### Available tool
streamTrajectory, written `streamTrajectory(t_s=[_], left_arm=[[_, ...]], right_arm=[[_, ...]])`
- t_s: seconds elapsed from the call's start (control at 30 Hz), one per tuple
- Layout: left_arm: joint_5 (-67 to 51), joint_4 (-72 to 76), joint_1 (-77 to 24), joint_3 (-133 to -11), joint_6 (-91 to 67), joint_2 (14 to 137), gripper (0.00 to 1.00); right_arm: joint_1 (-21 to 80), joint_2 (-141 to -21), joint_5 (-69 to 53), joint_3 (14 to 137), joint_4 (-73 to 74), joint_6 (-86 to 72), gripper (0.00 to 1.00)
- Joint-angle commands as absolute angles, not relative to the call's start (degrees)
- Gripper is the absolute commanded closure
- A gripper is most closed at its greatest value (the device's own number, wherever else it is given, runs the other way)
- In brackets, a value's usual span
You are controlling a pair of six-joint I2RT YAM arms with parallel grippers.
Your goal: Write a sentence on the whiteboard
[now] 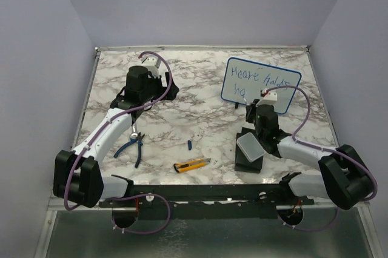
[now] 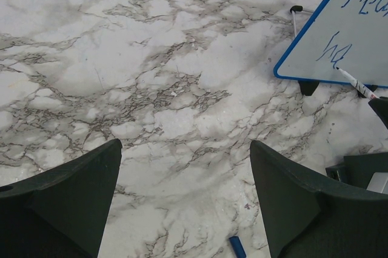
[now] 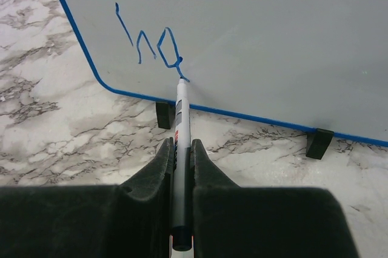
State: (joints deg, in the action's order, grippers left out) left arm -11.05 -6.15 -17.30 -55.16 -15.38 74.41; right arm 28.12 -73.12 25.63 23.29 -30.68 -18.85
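The whiteboard (image 1: 276, 91), white with a blue frame and black feet, stands tilted at the back right. It also shows in the left wrist view (image 2: 357, 40) and the right wrist view (image 3: 273, 34). The sentence (image 1: 260, 78) is in blue marker: a top line and the start of a second line, "ha" (image 3: 151, 43). My right gripper (image 3: 180, 144) is shut on a white marker (image 3: 182, 119), whose tip touches the board at the end of the "a". My left gripper (image 2: 185, 146) is open and empty above the marble, left of the board.
A blue marker cap (image 1: 189, 145) lies mid-table, seen also in the left wrist view (image 2: 237, 246). Blue-handled pliers (image 1: 134, 146) and a yellow utility knife (image 1: 193, 164) lie near the front. A pale grey box (image 1: 248, 147) sits on a black stand beside my right arm.
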Motion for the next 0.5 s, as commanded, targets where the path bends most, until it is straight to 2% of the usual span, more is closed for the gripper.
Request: streamTrajectory(t_s=[0.0, 0.47], left_arm=[[-10.2, -5.9, -17.0, -54.7, -14.8, 72.4, 0.13], [-9.2, -5.4, -17.0, -54.2, -14.7, 71.9, 0.13]], right_arm=[[27.9, -70.5, 22.0, 22.2, -30.9, -16.5, 0.99], [26.0, -65.7, 19.2, 24.9, -24.0, -15.2, 0.99]])
